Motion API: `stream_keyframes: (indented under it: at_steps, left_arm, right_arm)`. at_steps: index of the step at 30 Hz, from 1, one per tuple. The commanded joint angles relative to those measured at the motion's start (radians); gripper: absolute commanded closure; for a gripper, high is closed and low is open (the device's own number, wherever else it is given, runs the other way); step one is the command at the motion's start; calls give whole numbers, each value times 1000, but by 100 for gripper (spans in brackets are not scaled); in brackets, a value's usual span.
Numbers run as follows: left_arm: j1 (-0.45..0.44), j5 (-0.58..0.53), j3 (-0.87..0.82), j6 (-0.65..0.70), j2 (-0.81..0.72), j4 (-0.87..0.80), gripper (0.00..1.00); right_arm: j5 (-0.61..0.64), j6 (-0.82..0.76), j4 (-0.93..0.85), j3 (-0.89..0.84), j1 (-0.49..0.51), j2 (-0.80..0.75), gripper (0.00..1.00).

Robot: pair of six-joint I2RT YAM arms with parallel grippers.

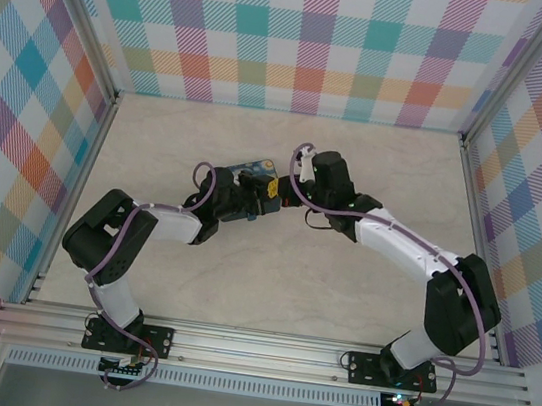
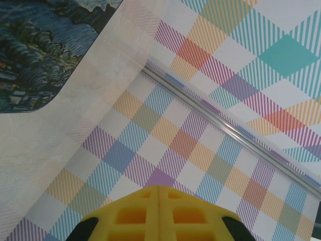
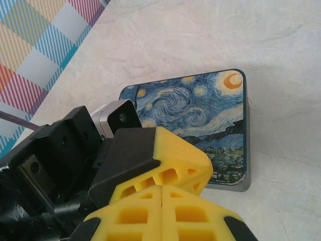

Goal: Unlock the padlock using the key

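My two grippers meet tip to tip over the dark-blue starry-night tin (image 1: pixel 244 170) in the middle of the table. The left gripper (image 1: pixel 256 199) is shut, and in its own view the yellow fingertips (image 2: pixel 159 187) press together with nothing showing between them. The right gripper (image 1: pixel 278 189) is shut too, its yellow tips (image 3: pixel 162 188) closed flush. In the right wrist view the left gripper's yellow fingers (image 3: pixel 185 155) sit right against the right tips, above the near edge of the tin (image 3: pixel 200 110). The padlock and the key are hidden from view.
The tin (image 2: pixel 40 45) lies flat on the pale marbled table (image 1: pixel 388 159). Plaid walls (image 1: pixel 314 38) enclose the back and both sides, with a metal rail (image 2: pixel 225 125) at their foot. Both arms arch in from the near edge.
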Motion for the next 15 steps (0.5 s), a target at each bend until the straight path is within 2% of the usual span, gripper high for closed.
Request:
stream_keyframes:
  at_steps: [1,4,7,9,10,12,15]
  left_arm:
    - [-11,9,-13,-164,-7,62,98]
    - [-11,2,-13,-131,-17,39,100]
    - [-11,-15,-4,-48,-40,-15,100]
    - [-9,-35,16,89,-61,-48,100]
    - [-9,-35,31,154,-70,-79,100]
    - [-8,-33,76,335,-96,-161,100]
    - [-11,-27,158,649,-149,-340,100]
  right_arm:
    - [26,20,27,-30,0,-46,100]
    - [21,36,40,-55,-10,-68,100]
    - [-44,45,53,-76,-30,-85,100]
    - [-99,53,52,-90,-52,-103,100]
    - [-128,61,73,-107,-66,-117,96]
    - [-243,88,156,-166,-113,-155,78]
    - [-461,175,263,-215,-204,-171,62]
